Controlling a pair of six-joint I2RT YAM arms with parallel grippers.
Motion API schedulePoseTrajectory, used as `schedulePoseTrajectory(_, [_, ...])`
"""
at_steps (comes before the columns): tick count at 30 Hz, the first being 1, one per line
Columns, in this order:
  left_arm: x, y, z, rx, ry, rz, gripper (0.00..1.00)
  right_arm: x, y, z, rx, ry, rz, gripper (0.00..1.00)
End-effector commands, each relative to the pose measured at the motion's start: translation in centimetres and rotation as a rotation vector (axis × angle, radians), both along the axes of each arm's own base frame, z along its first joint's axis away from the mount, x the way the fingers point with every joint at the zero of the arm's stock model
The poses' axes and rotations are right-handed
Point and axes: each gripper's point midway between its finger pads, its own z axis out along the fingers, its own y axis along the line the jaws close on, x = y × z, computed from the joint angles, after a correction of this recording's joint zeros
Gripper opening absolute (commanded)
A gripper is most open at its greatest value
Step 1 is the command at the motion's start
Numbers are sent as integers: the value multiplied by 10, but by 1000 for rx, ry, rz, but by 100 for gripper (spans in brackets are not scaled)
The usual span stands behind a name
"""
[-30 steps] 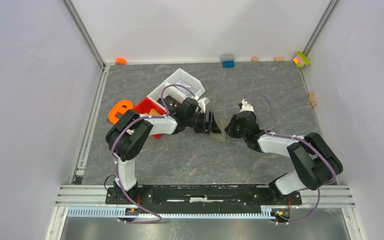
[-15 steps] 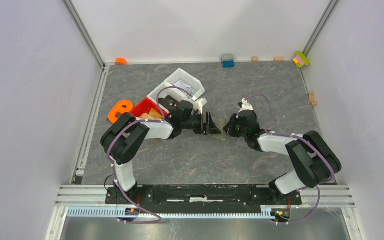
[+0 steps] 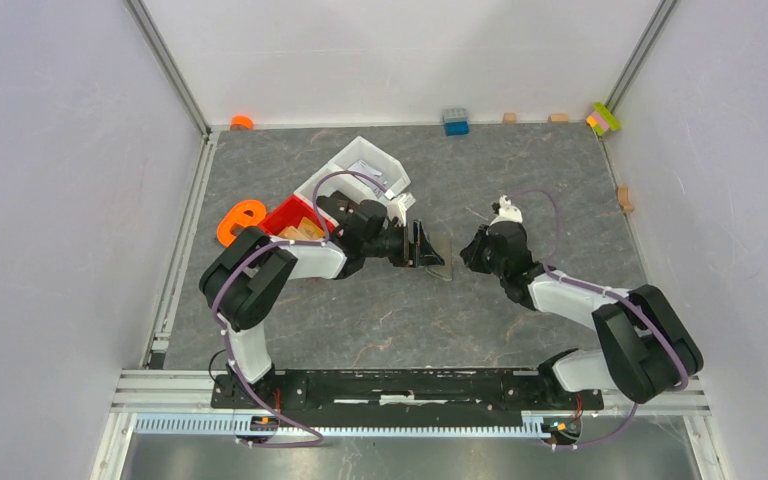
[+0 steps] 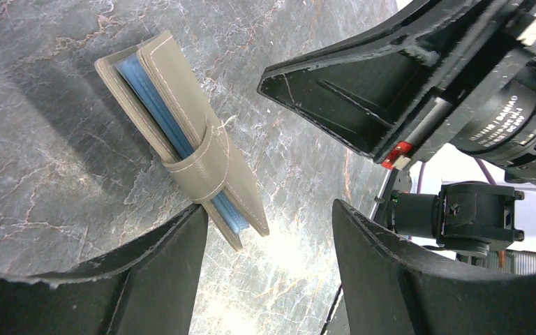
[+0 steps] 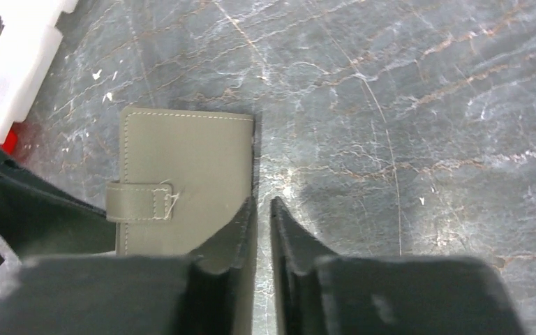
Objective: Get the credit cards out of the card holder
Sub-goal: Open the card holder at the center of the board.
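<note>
Midway across the table (image 3: 380,310) the card holder (image 4: 181,105) lies strapped shut, blue credit cards (image 4: 155,106) inside. Left gripper (image 4: 269,206), at its 9 o'clock, stands open; right gripper (image 5: 264,202), nearly closed and empty, has backed off to 3 o'clock: unstrapping remains.

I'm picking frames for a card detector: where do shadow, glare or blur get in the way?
Left wrist: card holder sharp, blue credit card edge clear, a shadow on the table at its left, glare just below it. Right wrist: holder sharp, the right tool's near fingers soft. Top external: even light, holder tiny.
</note>
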Motion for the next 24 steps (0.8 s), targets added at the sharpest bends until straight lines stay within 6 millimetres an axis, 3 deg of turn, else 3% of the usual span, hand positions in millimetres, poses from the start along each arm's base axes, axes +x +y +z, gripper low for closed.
schedulePoseTrajectory(1, [3,-6,30,-62,-49,4,72,3,-8,-12,-58,35,-22,6])
schedulePoseTrajectory(2, [2,-7,30,-63,-51,1,72,3,-3,-16,-59,54,0,0])
schedulePoseTrajectory(7, [1,-9,31,-77,-40,-9,72,-1,26,-24,-13,80,130,0])
schedulePoseTrajectory(17, [-2,-4,43,-84,-79,-10,72,-19,82,-21,106,81,346,1])
schedulePoseTrajectory(19, [-2,-1,42,-69,-87,-2,72,-18,83,-19,111,75,350,1])
schedulePoseTrajectory(24, [-6,-1,43,-41,-116,-3,72,-10,63,-20,36,57,262,8])
